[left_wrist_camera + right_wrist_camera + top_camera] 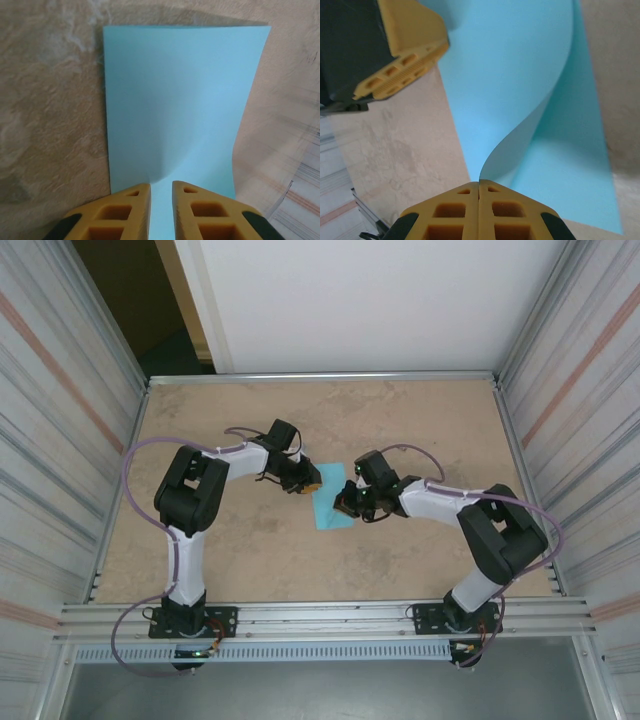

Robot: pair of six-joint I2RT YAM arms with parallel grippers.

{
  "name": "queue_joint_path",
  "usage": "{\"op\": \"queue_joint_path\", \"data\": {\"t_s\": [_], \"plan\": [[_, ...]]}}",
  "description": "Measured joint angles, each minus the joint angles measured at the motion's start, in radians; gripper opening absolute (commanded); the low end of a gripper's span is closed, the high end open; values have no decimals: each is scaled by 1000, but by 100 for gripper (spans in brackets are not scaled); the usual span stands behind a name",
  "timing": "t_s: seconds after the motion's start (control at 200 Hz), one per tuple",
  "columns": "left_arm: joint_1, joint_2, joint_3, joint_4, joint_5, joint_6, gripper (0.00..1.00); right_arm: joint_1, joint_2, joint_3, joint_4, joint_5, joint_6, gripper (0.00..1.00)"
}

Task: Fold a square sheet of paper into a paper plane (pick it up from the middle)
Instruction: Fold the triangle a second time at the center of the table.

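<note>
- The thin, matte light-blue square sheet of paper (330,508) lies in the middle of the tan mottled worktop (420,420), well away from every edge, with one flap curling upward.
- The right gripper (479,182) is pressed together, pinching the raised flap's edge.
- The left gripper (161,186) straddles the opposite edge, its fingers narrowly parted.

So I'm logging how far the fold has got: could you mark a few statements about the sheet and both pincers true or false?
1. The right pincer is shut on the edge of the sheet. True.
2. The sheet lies flat on the table. False: one side curls up to the right pincer.
3. The jaws of the left pincer are pressed together. False: a narrow gap shows between them.
4. The sheet is plain light blue. True.
5. The sheet is folded into a pointed dart. False: it shows straight edges and square corners.
</note>
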State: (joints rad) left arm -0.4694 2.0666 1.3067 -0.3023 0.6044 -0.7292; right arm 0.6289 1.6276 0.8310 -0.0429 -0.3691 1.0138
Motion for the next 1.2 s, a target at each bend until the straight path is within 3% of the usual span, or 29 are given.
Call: {"op": "queue_joint_path", "data": {"t_s": [0.526,1.198], "plan": [[0,0,-2,0,-3,0,17,24,165,108,96,-22,3,0],[0,0,-9,11,1,0,17,28,205,109,107,32,33,0]]}}
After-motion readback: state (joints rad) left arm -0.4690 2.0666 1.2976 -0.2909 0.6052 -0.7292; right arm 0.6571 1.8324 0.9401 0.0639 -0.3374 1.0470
